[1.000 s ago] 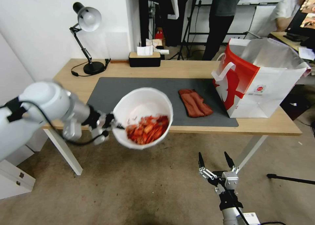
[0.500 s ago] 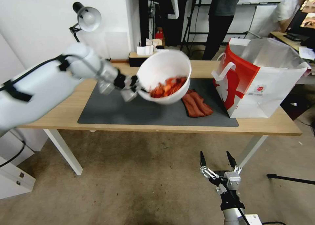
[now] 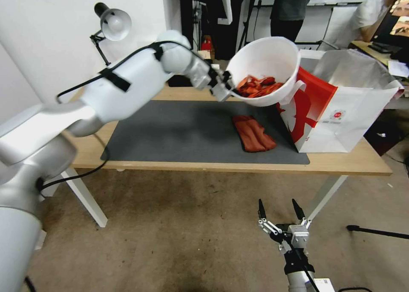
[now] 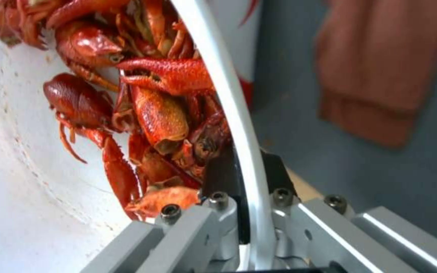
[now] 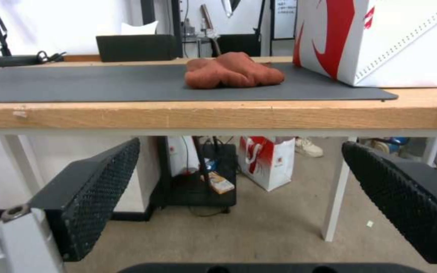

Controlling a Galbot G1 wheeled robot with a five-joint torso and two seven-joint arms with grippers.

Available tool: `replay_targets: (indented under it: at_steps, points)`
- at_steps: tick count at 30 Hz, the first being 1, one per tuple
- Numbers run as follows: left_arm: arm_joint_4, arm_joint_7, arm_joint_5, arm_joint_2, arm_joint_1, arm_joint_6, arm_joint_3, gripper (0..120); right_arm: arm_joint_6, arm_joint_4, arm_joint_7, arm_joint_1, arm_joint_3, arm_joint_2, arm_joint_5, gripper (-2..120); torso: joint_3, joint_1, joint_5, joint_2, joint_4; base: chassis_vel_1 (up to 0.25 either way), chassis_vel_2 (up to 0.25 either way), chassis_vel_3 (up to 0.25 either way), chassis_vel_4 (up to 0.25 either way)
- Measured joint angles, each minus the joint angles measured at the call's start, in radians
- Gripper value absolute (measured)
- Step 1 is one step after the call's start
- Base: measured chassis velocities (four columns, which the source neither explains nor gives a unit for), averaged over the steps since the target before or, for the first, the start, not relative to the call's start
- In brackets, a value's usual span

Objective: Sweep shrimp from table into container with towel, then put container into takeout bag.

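Observation:
My left gripper [image 3: 224, 84] is shut on the rim of the white container [image 3: 272, 57] and holds it tilted in the air, just left of the takeout bag's [image 3: 341, 113] open top. The shrimp [image 3: 257, 86] lie piled in its low side. In the left wrist view the fingers [image 4: 218, 178] clamp the container's rim [image 4: 228, 110] with the shrimp [image 4: 153, 106] right beside them. The rust-red towel [image 3: 253, 133] lies on the grey mat on the table [image 3: 238, 166], left of the bag. My right gripper [image 3: 279, 210] is held open in front of the table's front edge, facing the towel [image 5: 233, 71].
A desk lamp [image 3: 108, 25] stands at the table's back left, with a black tissue box behind my left arm. The takeout bag [image 5: 380, 38] fills the table's right end. White table legs [image 3: 85, 196] stand below, and people stand in the room behind.
My left arm has lifted the container from over the mat's front left, up and to the right across the mat, to beside the bag's top. The right gripper stays put.

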Motion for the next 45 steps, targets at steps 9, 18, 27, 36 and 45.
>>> replay_targets:
  at_steps: [9, 18, 27, 36, 45]
  points:
    - [0.234, -0.061, 0.027, -0.18, -0.064, 0.001, -0.045, 0, 0.003, -0.006, -0.005, 0.003, 0.0, -0.005, 0.002, 100, 0.0, 0.0, -0.0001, 0.0, 0.0, 0.0, 0.0, 0.0, 0.0]
    - [0.302, -0.148, -0.025, -0.266, -0.109, 0.033, 0.009, 0, 0.012, -0.021, -0.016, 0.009, 0.011, -0.021, 0.024, 100, 0.0, 0.0, -0.0004, 0.0, 0.0005, 0.0, 0.0, 0.0, 0.0]
    - [0.203, -0.244, -0.183, -0.263, -0.132, 0.089, 0.146, 0, 0.009, -0.04, -0.022, 0.045, -0.005, -0.052, 0.046, 100, 0.0, 0.0, -0.0003, 0.0, 0.0003, 0.0, 0.0, 0.0, 0.0]
    - [0.213, -0.272, -0.192, -0.259, -0.155, 0.107, 0.207, 0, 0.014, -0.065, -0.035, 0.055, -0.012, -0.077, 0.066, 100, 0.0, 0.0, -0.0005, 0.0, 0.0004, 0.0, 0.0, 0.0, 0.0]
    - [0.189, -0.247, -0.183, -0.258, -0.135, 0.123, 0.281, 0, 0.016, -0.07, -0.037, 0.068, -0.02, -0.093, 0.073, 100, 0.0, 0.0, -0.0005, 0.0, 0.0004, 0.0, 0.0, 0.0, 0.0]
